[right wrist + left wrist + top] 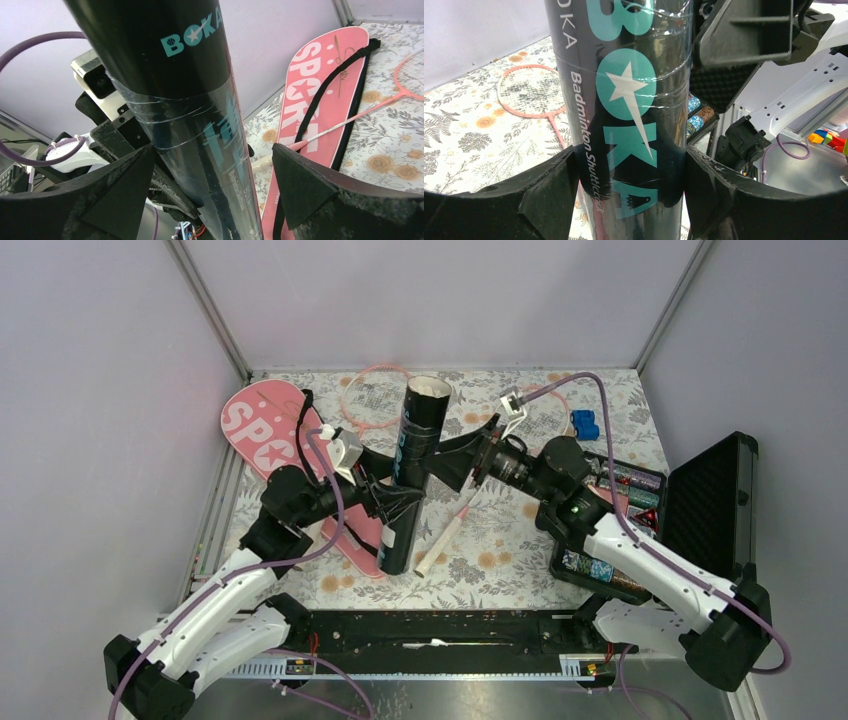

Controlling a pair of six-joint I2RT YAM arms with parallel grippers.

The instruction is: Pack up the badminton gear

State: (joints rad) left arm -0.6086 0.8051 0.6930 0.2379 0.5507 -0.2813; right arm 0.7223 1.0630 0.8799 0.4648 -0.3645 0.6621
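Tall black cylindrical tube with teal print [418,425] is held upright above the middle of the desk [520,545], clamped low by the left pincer [398,502]. The right pincer [447,458] brackets it higher, spread wide (one finger clear). Risk: if the left lets go first, the glossy tube slips and topples.

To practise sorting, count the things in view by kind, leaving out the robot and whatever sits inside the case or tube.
Rackets: 2
Black tube: 1
Pink bag: 1
Black case: 1
Blue toy: 1
Total: 6
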